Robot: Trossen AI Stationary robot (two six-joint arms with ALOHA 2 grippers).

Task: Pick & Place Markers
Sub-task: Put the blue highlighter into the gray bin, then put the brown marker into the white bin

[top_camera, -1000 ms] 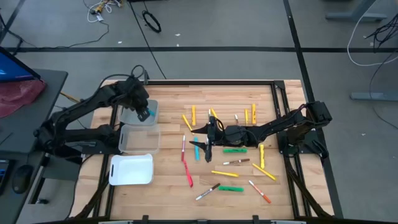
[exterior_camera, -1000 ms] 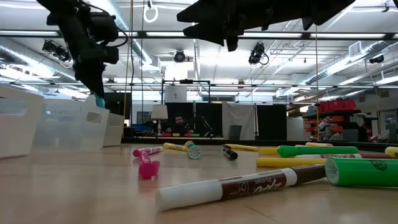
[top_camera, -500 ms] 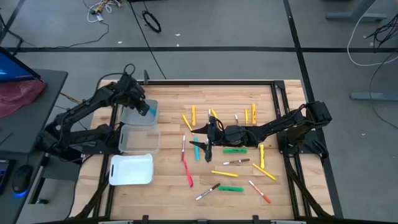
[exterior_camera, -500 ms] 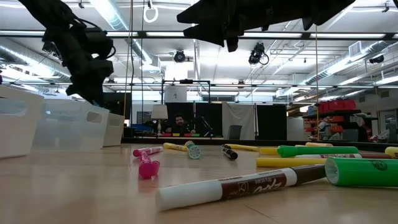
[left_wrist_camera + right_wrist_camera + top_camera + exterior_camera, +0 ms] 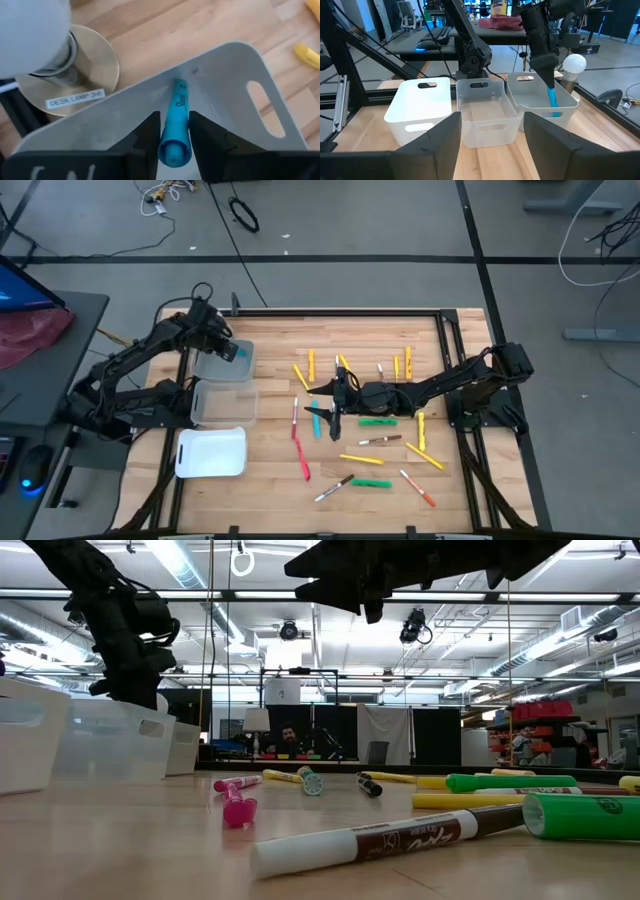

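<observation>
One light blue marker (image 5: 174,127) just went lower into the clear plastic bin (image 5: 235,75).
Left gripper (image 5: 170,137) is pinching it between its fingers, wrist drawn back; release looks next.

The desk (image 5: 270,480) is pale wood with visible plank seams, framed in black. Scattered over its centre and right in the high view lie yellow markers (image 5: 311,364), a green marker (image 5: 377,421), a red marker (image 5: 304,468), a pink one (image 5: 294,412), an orange-tipped one (image 5: 418,489) and a white marker with dark ends (image 5: 334,488). The light blue marker (image 5: 176,125) carries dark lettering and sits between the black fingers of the left hand (image 5: 172,131), over a translucent grey bin (image 5: 224,362). Below it in the frame stand a second clear bin (image 5: 224,404) and a solid white bin (image 5: 211,452). The right hand (image 5: 322,406) is black. The floor is grey.
</observation>
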